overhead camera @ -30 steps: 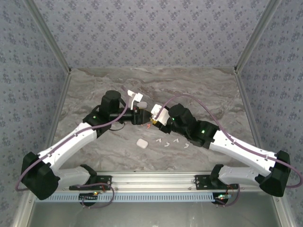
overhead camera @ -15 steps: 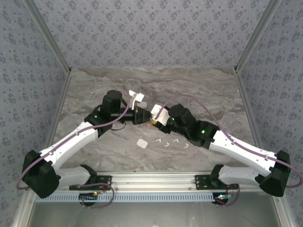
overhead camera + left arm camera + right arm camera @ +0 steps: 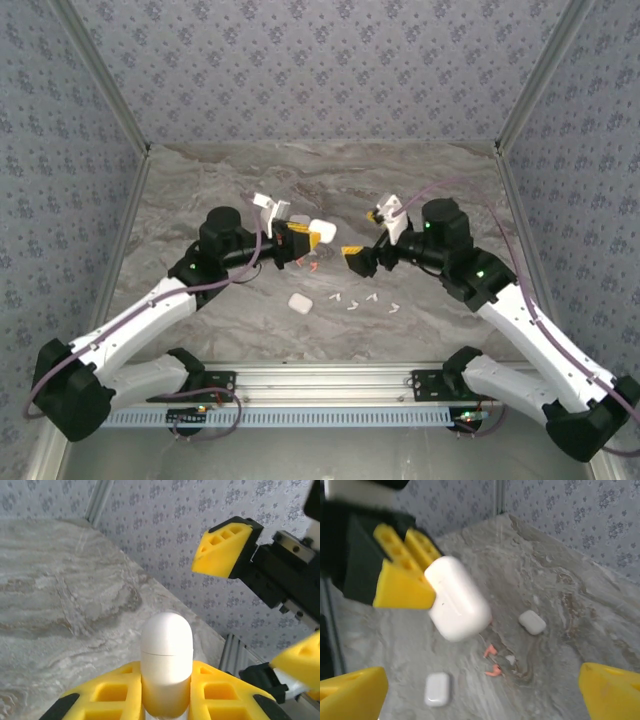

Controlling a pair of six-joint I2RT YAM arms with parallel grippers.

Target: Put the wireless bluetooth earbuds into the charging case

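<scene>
My left gripper (image 3: 305, 238) is shut on a white charging case (image 3: 322, 232), held above the table with its lid closed. In the left wrist view the case (image 3: 166, 650) stands up between the yellow fingers (image 3: 112, 692). My right gripper (image 3: 365, 232) hangs wide open just right of the case, not touching it. From the right wrist its open gripper (image 3: 480, 700) looks at the held case (image 3: 456, 599). Two coral-red earbuds (image 3: 492, 661) lie on the table under the case. Several white earbuds (image 3: 352, 303) lie in a row nearer the front.
A second white case (image 3: 299, 301) lies flat left of the white earbuds, and shows again (image 3: 437, 689) from the right wrist. A third case (image 3: 532, 622) lies farther back. Patterned walls close in the marble table (image 3: 450, 190) on three sides.
My right gripper has opened wide and drawn back to the right, away from the case. My left gripper has shut on the case and risen slightly with it.
</scene>
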